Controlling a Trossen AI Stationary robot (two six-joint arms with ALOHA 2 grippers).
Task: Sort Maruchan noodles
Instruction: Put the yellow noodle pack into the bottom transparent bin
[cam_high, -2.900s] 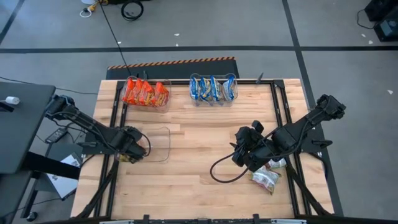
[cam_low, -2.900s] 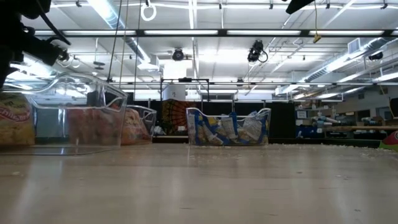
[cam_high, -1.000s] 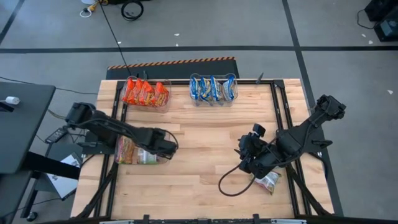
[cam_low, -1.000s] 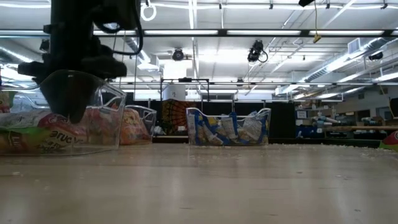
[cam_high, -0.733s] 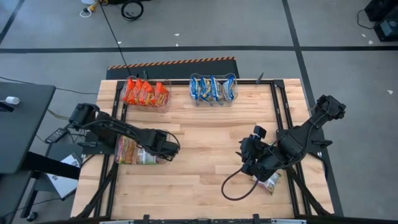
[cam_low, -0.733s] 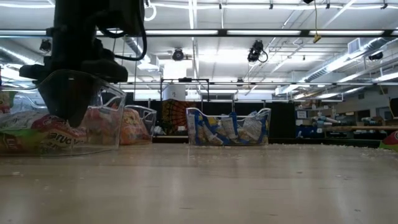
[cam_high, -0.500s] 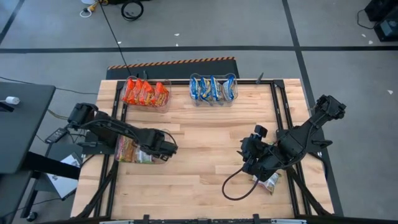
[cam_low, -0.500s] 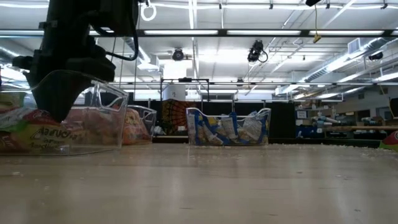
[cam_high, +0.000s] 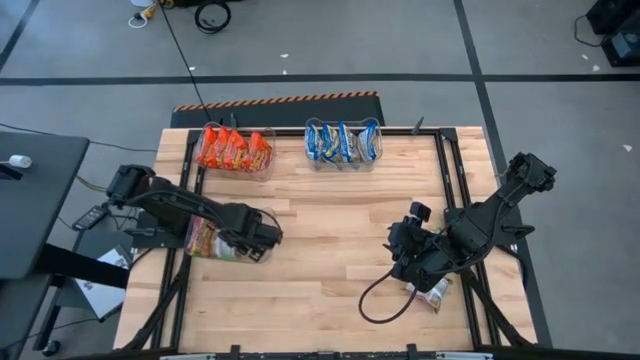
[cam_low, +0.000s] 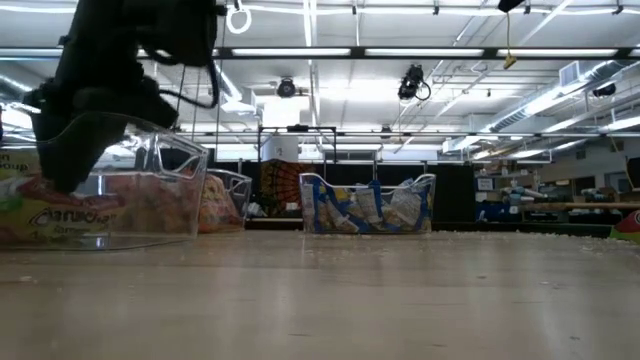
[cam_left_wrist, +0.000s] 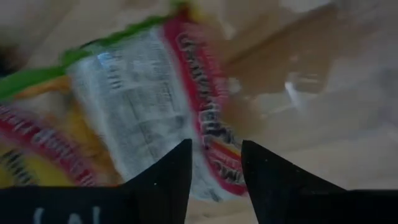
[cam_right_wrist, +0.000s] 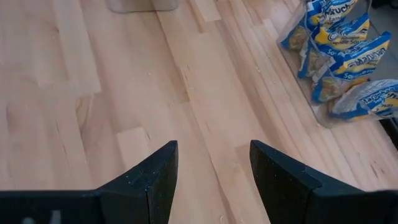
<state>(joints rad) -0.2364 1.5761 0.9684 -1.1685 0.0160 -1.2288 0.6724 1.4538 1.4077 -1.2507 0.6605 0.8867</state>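
Since the earlier view, left gripper (cam_high: 262, 238) has shifted over the clear bin (cam_low: 150, 195), fingers parted, nothing held — green-and-white packets (cam_left_wrist: 149, 118) lie inside, grouped by kind. Right gripper (cam_high: 402, 256) waits open above one stray packet (cam_high: 437, 290).

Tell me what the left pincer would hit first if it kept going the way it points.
Probably the green-and-white noodle packet in the clear bin; it fills the view right past the left pincer, though depth is unclear.

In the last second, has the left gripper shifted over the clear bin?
Yes. In the high view the left gripper has drawn back slightly toward the table's left edge, away from the blue packets' bin, still above the clear bin of green-and-white packets.
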